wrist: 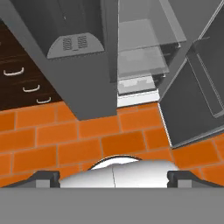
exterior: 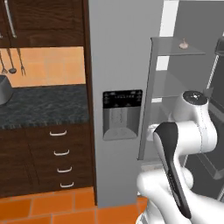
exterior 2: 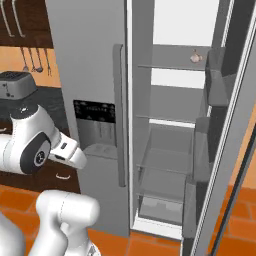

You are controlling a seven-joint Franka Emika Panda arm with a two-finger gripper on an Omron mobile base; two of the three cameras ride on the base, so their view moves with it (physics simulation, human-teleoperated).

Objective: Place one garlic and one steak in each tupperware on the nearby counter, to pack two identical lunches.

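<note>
On top fridge shelf [exterior 2: 172,67] — garlic [exterior 2: 195,57]; gripper [wrist: 113,177] wide.

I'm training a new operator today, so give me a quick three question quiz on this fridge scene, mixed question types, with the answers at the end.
1. True or false: the right door of the fridge is shut.
2. Where does the garlic sit? A) on the floor B) on an upper fridge shelf C) on the counter
3. Fill in: the gripper points down at the floor with its jaws ____.

Key: 1 false, that door stands wide open. 2 B. 3 open, with nothing between them.
</note>
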